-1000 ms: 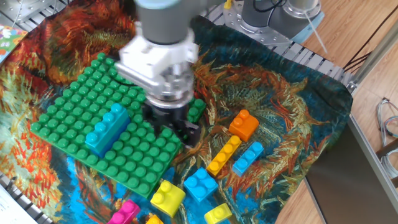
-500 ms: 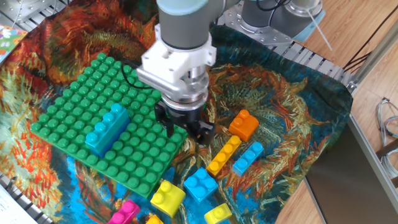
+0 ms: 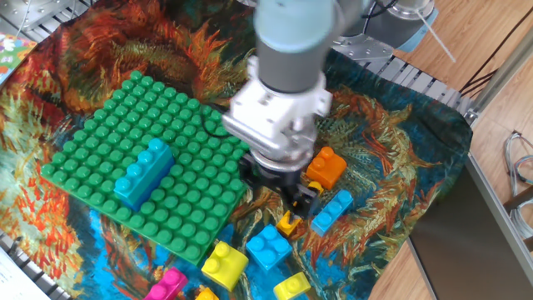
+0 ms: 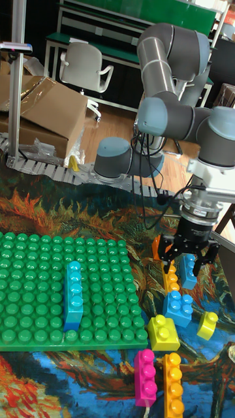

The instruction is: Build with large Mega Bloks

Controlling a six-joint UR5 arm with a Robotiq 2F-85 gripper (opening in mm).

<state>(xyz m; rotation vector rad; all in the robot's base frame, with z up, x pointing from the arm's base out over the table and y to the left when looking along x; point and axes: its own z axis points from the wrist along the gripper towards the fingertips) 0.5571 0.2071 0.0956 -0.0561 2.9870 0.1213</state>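
Observation:
My gripper [image 3: 279, 190] [image 4: 190, 256] hangs open just above the loose Mega Bloks right of the green studded plate [image 3: 100, 142] [image 4: 32, 268]. Nothing is between its fingers. Under it lies a long yellow-orange brick [image 3: 289, 223] [image 4: 171, 281], mostly covered in the fixed view. An orange brick [image 3: 327, 167] and a long light blue brick [image 3: 331, 212] [image 4: 188, 270] sit beside it. Another long light blue brick [image 3: 143, 172] [image 4: 74, 294] stands pressed onto the plate. Nearer the front are a blue square brick [image 3: 268, 247] [image 4: 176, 307] and a yellow square brick [image 3: 223, 262] [image 4: 163, 332].
At the cloth's front edge lie a small yellow brick [image 3: 291, 286] [image 4: 207, 324], a pink brick [image 3: 165, 286] [image 4: 145, 375] and a long orange brick [image 4: 173, 385]. A patterned cloth covers the table. The arm's base [image 4: 124, 157] stands behind, with a wooden floor to the right.
The arm has moved right, from over the plate's right edge to above the loose bricks, now covering most of the long yellow-orange brick. No brick has moved.

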